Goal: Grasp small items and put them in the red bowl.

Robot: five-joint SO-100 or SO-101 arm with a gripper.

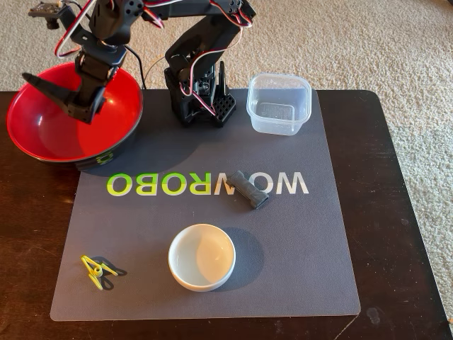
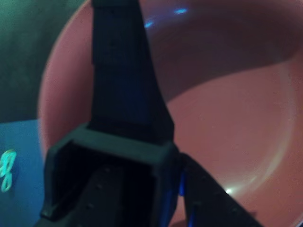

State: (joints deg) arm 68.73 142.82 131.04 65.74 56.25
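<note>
The black two-finger pincer (image 1: 56, 95) hangs over the large round red bowl (image 1: 42, 131), glossy red inside and black outside with a green mark on its near wall. The fingers stand spread wide: one long pointed finger (image 1: 44, 83) reaches toward the bowl's left rim in the fixed view, the other points down beside the wrist. Nothing sits between them. In the wrist view the pincer (image 2: 156, 118) fills the lower left, its long finger running up across the red bowl (image 2: 236, 123), whose visible inside lies bare beneath. All small items lie on the grey mat (image 1: 304, 276) with green and white lettering, well apart from the pincer. The clear square plastic container (image 1: 279, 104) stands far to the pincer's right in the fixed view, beyond the arm's black base (image 1: 202, 99). The dark grey ribbed cylinder (image 1: 247, 190) lies tilted on the lettering, below and right of the pincer. The small white round bowl (image 1: 202, 256) sits upright nearer the front edge. The yellow-green clip (image 1: 97, 272) lies at the mat's front left, almost straight below the pincer. The mat rests on a dark wooden table (image 1: 410, 212).
</note>
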